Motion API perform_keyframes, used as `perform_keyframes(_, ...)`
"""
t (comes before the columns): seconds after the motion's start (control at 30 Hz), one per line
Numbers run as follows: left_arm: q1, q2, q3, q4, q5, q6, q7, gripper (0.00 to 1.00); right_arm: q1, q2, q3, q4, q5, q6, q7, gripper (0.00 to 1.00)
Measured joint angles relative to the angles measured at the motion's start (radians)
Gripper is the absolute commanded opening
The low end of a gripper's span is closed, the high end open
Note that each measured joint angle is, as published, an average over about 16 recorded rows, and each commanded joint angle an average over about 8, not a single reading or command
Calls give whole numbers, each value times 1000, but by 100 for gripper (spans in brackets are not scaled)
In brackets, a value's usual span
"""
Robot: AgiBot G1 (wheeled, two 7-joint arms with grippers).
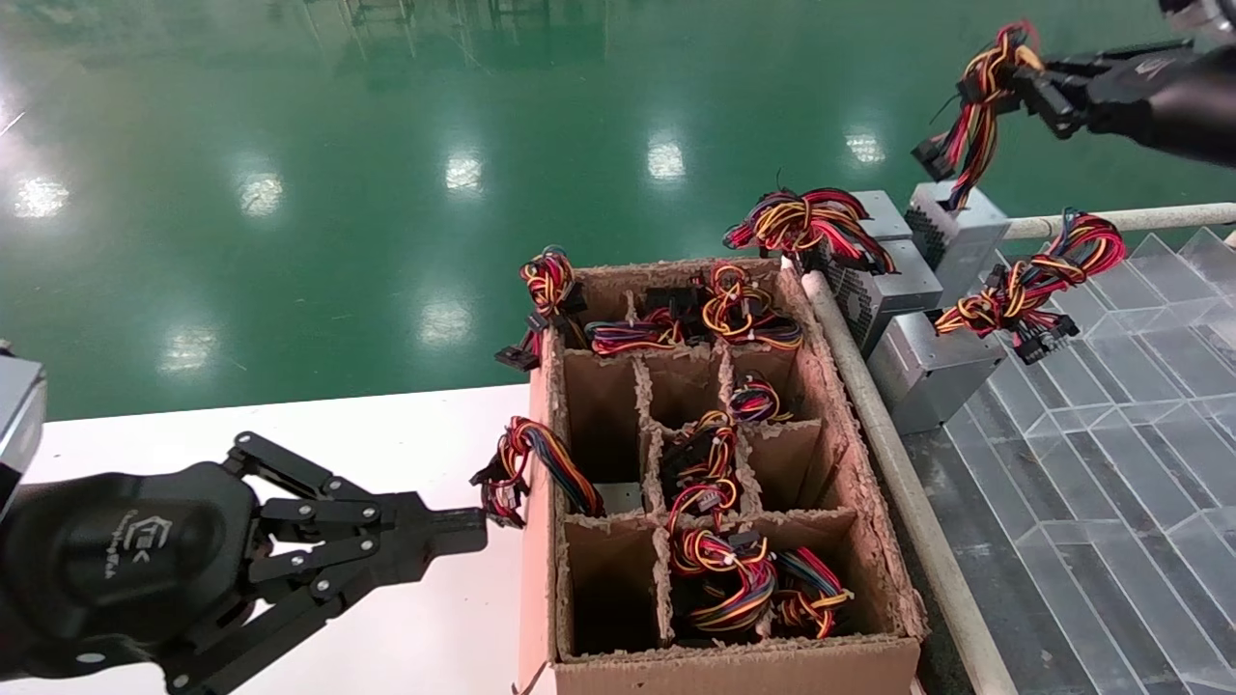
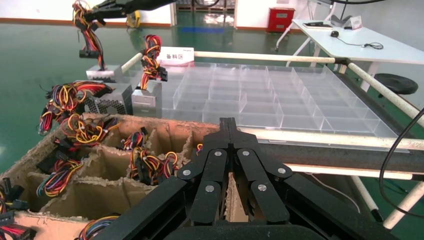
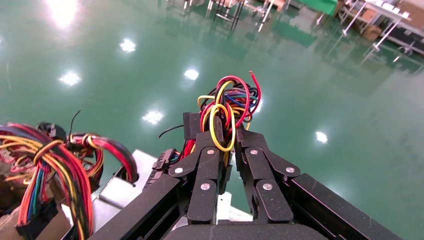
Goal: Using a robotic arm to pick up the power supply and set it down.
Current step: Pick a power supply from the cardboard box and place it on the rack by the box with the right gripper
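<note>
My right gripper (image 1: 1028, 85) is high at the far right, shut on the top of a slim stalk of red, yellow and black wires (image 1: 975, 116). The stalk runs down to the power supply (image 1: 951, 232), a small grey box with a perforated face, at the far end of a row of grey boxes; its underside is hidden behind them. In the right wrist view the fingers (image 3: 227, 132) pinch the wire loops (image 3: 227, 105). The left wrist view shows the same wires (image 2: 90, 35) and box (image 2: 102, 72) far off. My left gripper (image 1: 478, 529) (image 2: 228, 122) is shut and empty beside the cardboard box.
A divided cardboard box (image 1: 734, 666) holds several units with coiled wire bundles. Three more grey boxes (image 1: 932, 367) with fat bundles stand beside the clear compartment tray (image 1: 1110, 463), bounded by white rails (image 1: 869, 405). A white table (image 1: 386, 434) lies under my left arm.
</note>
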Motion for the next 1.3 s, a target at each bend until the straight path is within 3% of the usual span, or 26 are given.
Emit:
perform_keyframes(0.33,0,0,0,0,0,0,0,0,-30,-30,-5,1,-8,34,13,0)
perform_keyframes(0.37,0,0,0,0,0,0,0,0,-31,-32,-6,2,-9,37,14,4)
perform_keyframes(0.6,0,0,0,0,0,0,0,0,-37,-44,-12,9,-17,48,20,90)
perform_keyframes(0.63,0,0,0,0,0,0,0,0,-37,-45,-13,10,-19,48,21,98)
perform_keyframes(1.3,0,0,1,0,-1,0,0,0,-4,-35,-21,37,-30,9,23,100)
